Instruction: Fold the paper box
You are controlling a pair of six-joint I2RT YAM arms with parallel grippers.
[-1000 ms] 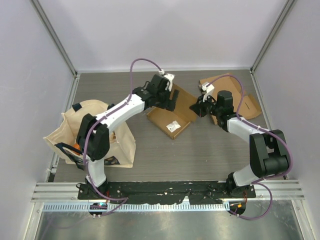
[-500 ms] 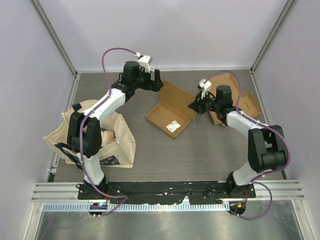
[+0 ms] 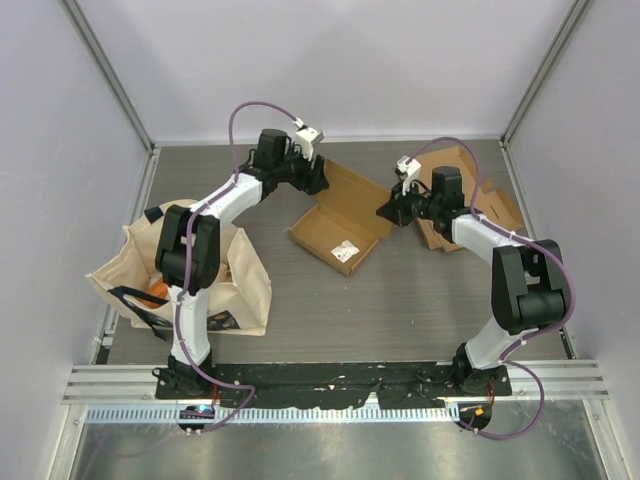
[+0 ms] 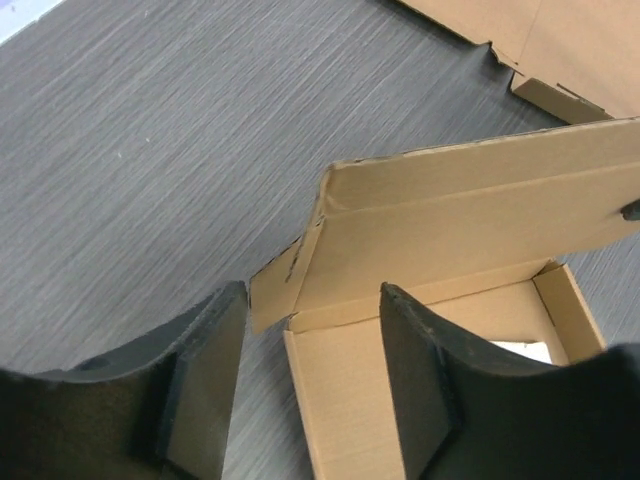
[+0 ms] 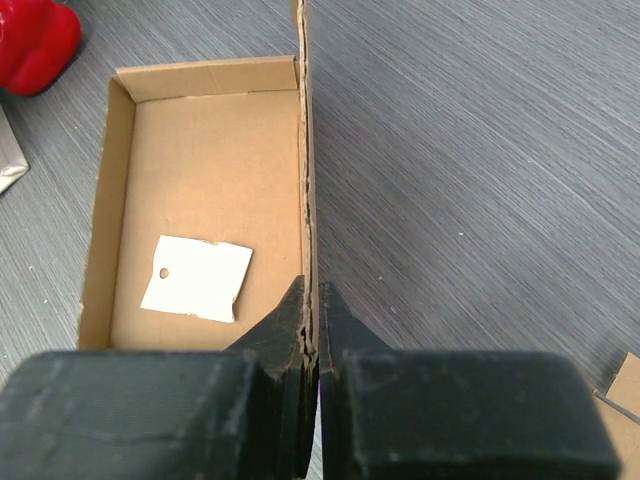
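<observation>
Pinching box flap point(image 4: 480, 220), right tool point(image 5: 311, 305), clearest from wrist

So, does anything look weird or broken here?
A little. A white slip lies crooked inside the open box, and the lid flap has a ragged edge just above where the right gripper pinches it.

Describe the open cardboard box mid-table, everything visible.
The cardboard box is a shallow brown tray lying flat on the table, turned diagonally, with low walls and a white label on its floor. Its hinged lid stands raised along the far-right side, unclosed. The right gripper pinches the lid's edge; the open left gripper hovers at its left corner.
</observation>
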